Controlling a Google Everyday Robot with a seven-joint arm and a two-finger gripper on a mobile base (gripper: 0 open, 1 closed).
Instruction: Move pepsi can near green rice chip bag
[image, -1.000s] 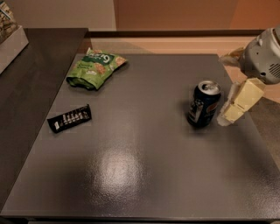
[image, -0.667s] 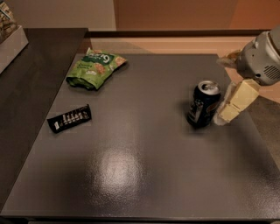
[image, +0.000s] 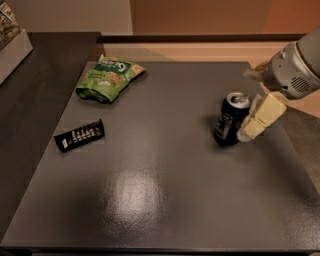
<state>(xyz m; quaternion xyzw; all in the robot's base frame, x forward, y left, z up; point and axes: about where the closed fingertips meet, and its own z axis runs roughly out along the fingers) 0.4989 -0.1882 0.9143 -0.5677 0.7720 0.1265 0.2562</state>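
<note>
The pepsi can (image: 231, 119) stands upright on the right part of the dark grey table (image: 165, 190). The green rice chip bag (image: 107, 77) lies at the far left of the table, well apart from the can. My gripper (image: 250, 104) reaches in from the right edge and is open. Its near cream finger (image: 261, 117) is right beside the can's right side. The far finger (image: 254, 73) shows just behind the can. The can rests on the table.
A flat black wrapper bar (image: 80, 135) lies at the left, in front of the bag. A darker counter (image: 35, 100) adjoins the table's left side, with a white box (image: 12, 42) at its far corner. A wall runs behind the table.
My gripper has moved a little to the left, closer to the can. The can, bag and bar have not moved.
</note>
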